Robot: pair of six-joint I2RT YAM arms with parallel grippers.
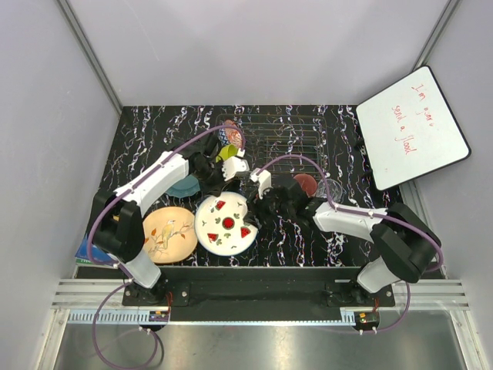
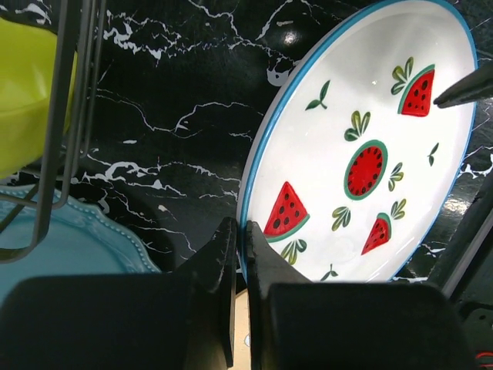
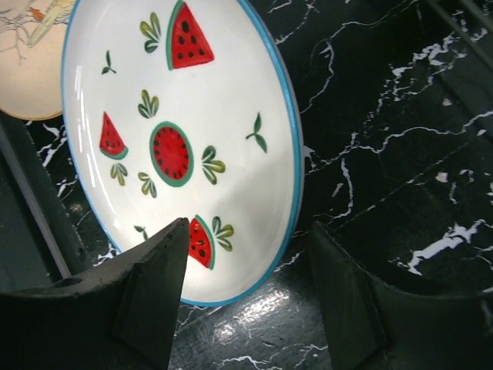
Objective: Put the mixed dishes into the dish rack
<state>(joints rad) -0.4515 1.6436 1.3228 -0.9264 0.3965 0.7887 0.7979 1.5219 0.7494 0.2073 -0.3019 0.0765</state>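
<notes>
Left gripper (image 2: 240, 250), right gripper (image 3: 248, 227), one plate (image 2: 339, 177)

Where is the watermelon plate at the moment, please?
The watermelon plate is front-centre in the top view, just right of the peach plate and in front of the rack.

Left tool (image 2: 240, 228) pinched closed, right tool (image 3: 248, 228) spread wide, arms converging

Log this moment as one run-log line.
left pincer: shut on white plate rim | right pincer: open, straddling same rim | dish rack: plate not yet loaded
</notes>
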